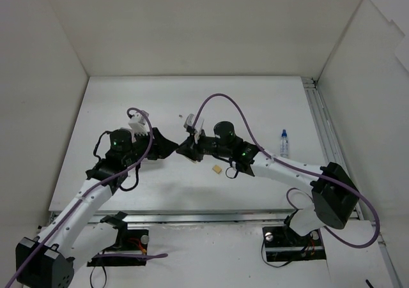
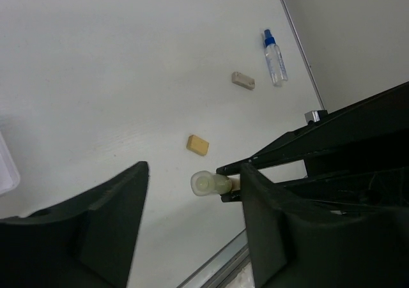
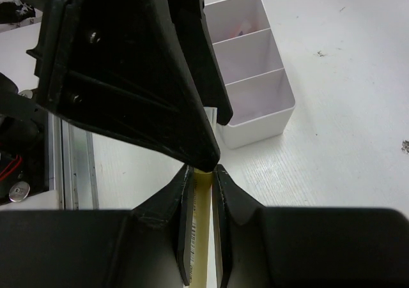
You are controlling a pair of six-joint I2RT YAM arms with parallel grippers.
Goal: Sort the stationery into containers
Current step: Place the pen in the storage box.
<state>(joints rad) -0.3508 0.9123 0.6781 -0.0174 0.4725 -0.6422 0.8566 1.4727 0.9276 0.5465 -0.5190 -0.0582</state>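
A: Why is the right gripper (image 3: 203,173) clamped on the yellow pen (image 3: 203,237) above the worktop (image 2: 128,77)?
B: Likely a handover. The left gripper (image 2: 193,176) has its jaws apart either side of the pen's free end, not pinching it yet
A: And further out?
B: The tan eraser (image 2: 198,144), then the off-white eraser (image 2: 243,80), lie loose, unsorted. The divided white box (image 3: 255,119) stands just beyond the pen, within reach for the drop
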